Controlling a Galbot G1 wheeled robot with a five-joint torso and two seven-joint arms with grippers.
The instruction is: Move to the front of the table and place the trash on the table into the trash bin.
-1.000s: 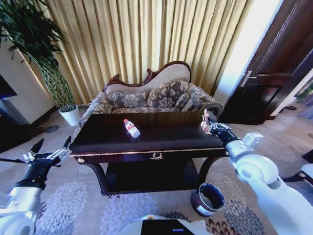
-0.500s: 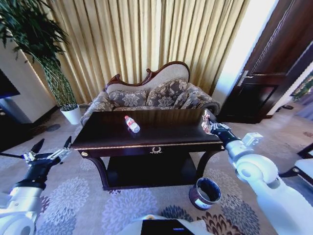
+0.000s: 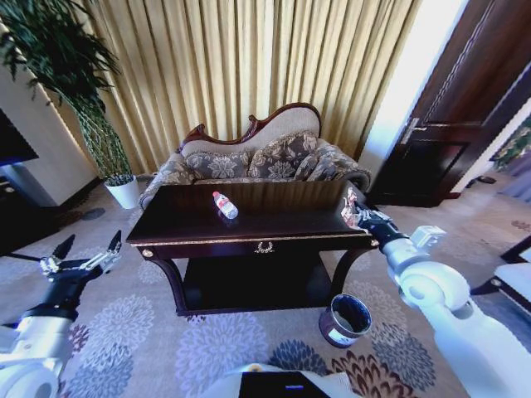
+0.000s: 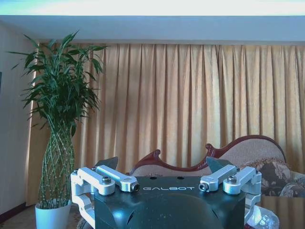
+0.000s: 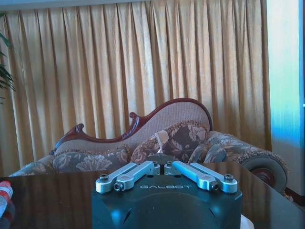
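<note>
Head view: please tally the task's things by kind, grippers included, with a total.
Table: 1
Clear plastic bottle: 1, lying on the table
Pinkish-white wrapper wad: 1, apparently held in the right gripper over the table's right end
Trash bin: 1, on the carpet by the table's right leg
Grippers: 2; the left gripper is open, left of the table
Total: 6

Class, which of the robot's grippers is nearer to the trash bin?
Right. The right gripper sits at the table's right end, above the trash bin; the left gripper hangs open beyond the table's left end.
</note>
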